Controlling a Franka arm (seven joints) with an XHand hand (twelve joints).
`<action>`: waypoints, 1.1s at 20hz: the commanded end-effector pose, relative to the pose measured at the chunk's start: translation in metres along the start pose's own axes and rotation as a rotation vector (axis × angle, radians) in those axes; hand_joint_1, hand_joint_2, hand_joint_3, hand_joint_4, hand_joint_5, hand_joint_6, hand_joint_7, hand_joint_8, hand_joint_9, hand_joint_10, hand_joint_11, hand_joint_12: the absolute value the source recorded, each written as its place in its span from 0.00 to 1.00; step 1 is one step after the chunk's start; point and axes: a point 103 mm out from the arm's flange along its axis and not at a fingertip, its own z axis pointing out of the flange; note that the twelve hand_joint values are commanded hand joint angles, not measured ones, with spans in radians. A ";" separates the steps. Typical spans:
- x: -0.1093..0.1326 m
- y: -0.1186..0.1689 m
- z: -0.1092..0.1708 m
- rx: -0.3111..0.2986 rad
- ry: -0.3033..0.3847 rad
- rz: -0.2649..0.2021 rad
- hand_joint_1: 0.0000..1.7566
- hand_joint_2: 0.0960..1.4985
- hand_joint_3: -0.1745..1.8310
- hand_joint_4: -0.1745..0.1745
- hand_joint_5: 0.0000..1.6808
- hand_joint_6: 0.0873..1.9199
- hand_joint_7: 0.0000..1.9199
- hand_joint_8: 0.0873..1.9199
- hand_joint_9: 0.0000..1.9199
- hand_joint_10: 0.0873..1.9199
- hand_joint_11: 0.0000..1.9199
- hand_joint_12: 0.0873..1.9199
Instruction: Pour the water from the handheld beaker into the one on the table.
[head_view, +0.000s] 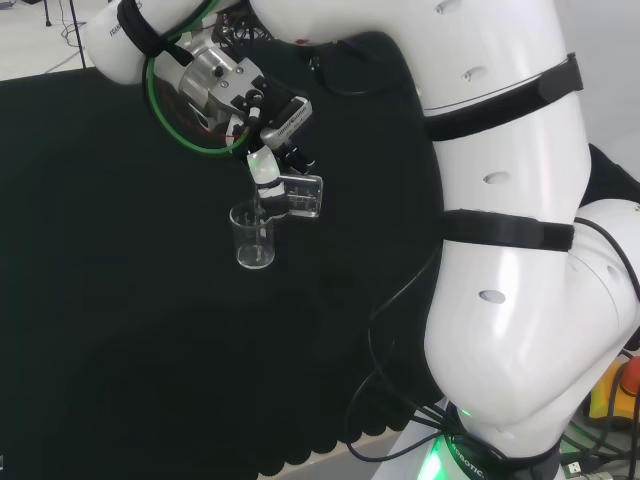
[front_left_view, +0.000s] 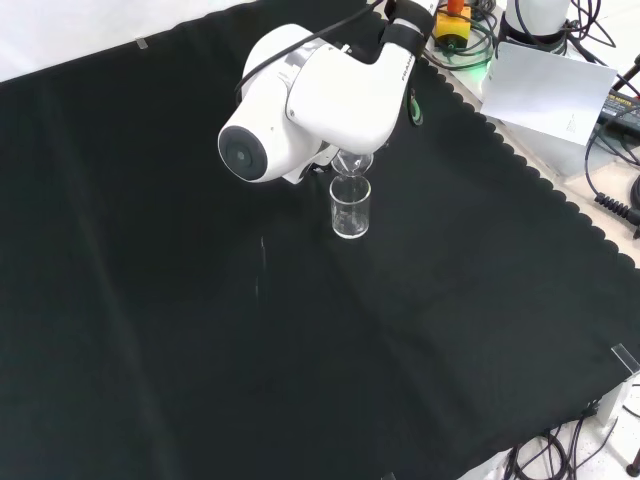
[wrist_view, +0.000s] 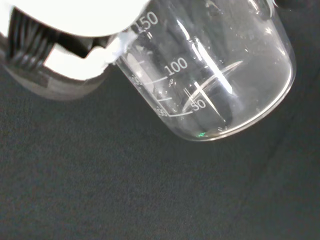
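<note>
Two clear beakers were counted. One tipped beaker was held in the curled fingers of the hand, directly above the standing beaker.

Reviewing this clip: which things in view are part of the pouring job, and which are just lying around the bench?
Part of the job:
- hand, fingers curled round the tipped beaker
- handheld beaker, tilted over the other one
- beaker on the cloth, upright

Just lying about:
- black cloth
- white box beyond the cloth's edge
- cables beside it
</note>
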 end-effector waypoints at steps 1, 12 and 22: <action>0.002 0.000 0.000 0.014 -0.009 0.003 0.75 0.35 0.48 0.00 0.75 0.34 0.69 0.33 0.89 0.01 0.76 0.30; 0.004 0.000 -0.002 0.013 -0.013 0.013 0.75 0.35 0.48 0.00 0.75 0.34 0.69 0.33 0.89 0.02 0.76 0.30; 0.011 -0.004 -0.005 -0.002 -0.091 0.046 0.68 0.36 0.47 0.59 0.75 0.35 0.75 0.33 0.89 0.02 0.76 0.30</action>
